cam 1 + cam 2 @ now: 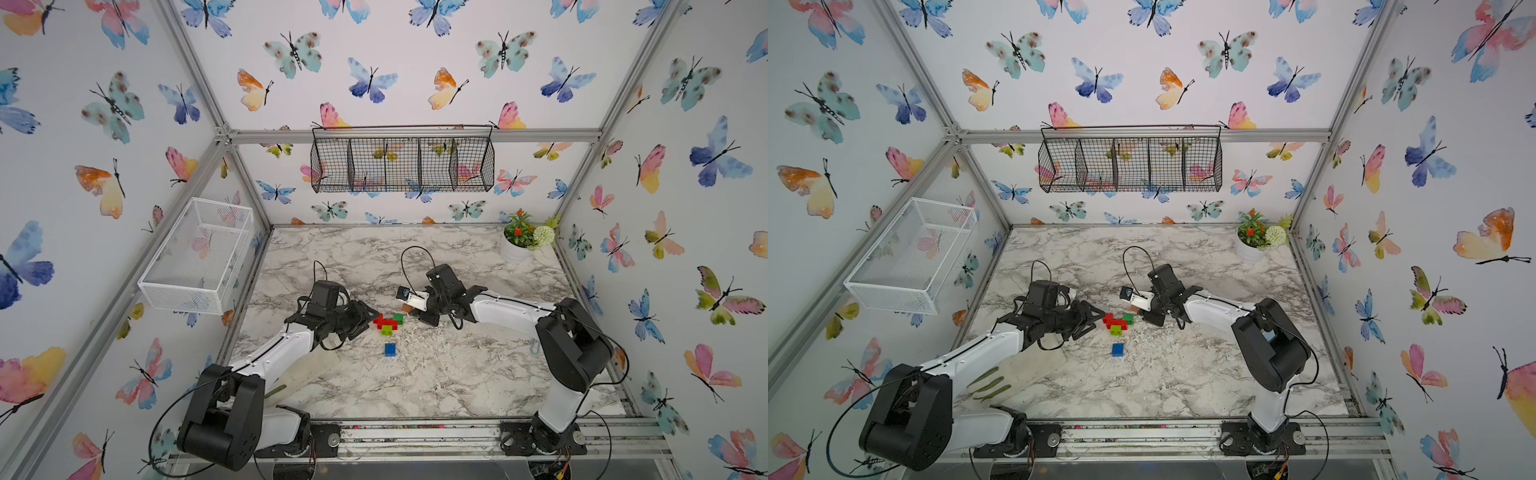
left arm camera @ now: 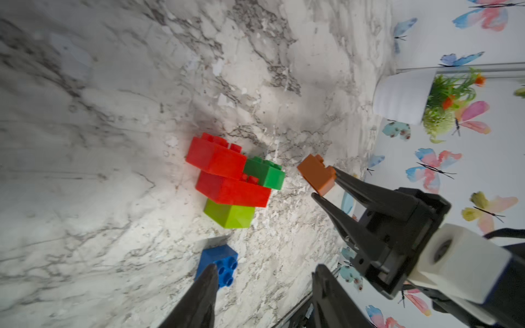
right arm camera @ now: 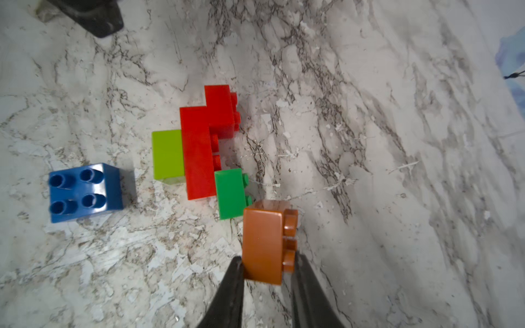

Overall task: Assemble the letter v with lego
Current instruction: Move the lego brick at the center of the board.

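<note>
On the marble table a lego cluster (image 1: 386, 323) lies flat: a longer red brick (image 3: 199, 159), a small red brick (image 3: 220, 110), a dark green brick (image 3: 230, 193) and a lime green brick (image 3: 167, 154), joined together. A blue brick (image 3: 85, 193) stands alone, studs up, nearer the table's front (image 1: 390, 350). My right gripper (image 3: 268, 262) is shut on an orange brick (image 3: 264, 241), held just above the table, close beside the dark green brick. My left gripper (image 2: 265, 272) is open and holds nothing, just left of the cluster (image 1: 372, 319).
A white pot of flowers (image 1: 519, 245) stands at the back right corner. A white wire basket (image 1: 195, 257) hangs on the left wall and a black wire basket (image 1: 401, 164) on the back wall. A white cloth (image 1: 1017, 370) lies under my left arm.
</note>
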`<action>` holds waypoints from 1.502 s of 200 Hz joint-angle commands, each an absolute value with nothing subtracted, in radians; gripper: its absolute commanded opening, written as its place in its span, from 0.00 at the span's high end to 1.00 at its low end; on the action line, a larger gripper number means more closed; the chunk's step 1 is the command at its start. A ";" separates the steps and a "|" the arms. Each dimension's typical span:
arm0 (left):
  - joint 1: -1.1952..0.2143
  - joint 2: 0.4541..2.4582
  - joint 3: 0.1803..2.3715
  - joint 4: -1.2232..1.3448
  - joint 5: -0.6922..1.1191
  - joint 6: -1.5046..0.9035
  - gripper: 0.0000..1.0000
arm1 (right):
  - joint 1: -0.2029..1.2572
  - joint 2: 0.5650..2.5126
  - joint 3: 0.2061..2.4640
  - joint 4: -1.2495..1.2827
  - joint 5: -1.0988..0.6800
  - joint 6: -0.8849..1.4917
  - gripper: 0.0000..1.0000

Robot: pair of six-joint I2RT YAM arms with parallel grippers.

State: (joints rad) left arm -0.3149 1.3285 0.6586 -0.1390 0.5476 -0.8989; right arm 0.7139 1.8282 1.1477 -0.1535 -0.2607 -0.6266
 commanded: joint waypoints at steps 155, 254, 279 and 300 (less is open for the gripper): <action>-0.308 1.622 0.739 -0.158 0.522 -0.749 0.58 | 0.685 2.067 1.401 -0.452 -0.359 -0.688 0.92; -0.308 1.669 0.761 -0.156 0.524 -0.737 0.60 | 0.668 2.115 1.455 -0.497 -0.357 -0.651 0.92; -0.308 1.679 0.764 -0.154 0.526 -0.738 0.60 | 0.658 2.129 1.473 -0.510 -0.362 -0.630 0.92; -0.308 1.684 0.768 -0.153 0.528 -0.736 0.60 | 0.654 2.144 1.494 -0.527 -0.372 -0.615 0.92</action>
